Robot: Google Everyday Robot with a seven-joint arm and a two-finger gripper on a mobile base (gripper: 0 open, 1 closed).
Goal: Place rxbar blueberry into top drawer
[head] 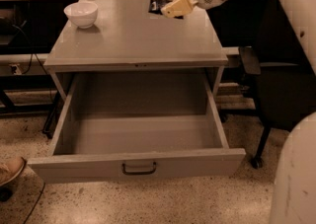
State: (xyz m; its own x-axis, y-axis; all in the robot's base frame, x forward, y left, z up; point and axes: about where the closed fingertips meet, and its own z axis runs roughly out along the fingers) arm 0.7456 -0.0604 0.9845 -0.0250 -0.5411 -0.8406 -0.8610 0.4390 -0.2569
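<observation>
The rxbar blueberry (158, 5), a small dark wrapper, sits at the tips of my gripper (173, 7) over the back right part of the grey cabinet top (133, 40). The gripper's tan fingers (178, 6) are closed on the bar's right end, and it seems raised off the surface. The top drawer (74, 168) is pulled wide open below, with its dark handle (139, 169) centred on the front panel. Nothing shows inside it.
A white bowl (81, 13) stands at the back left of the cabinet top. A dark office chair (276, 85) is right of the cabinet. My white body (296, 178) fills the lower right. A shoe (10, 169) shows at the lower left.
</observation>
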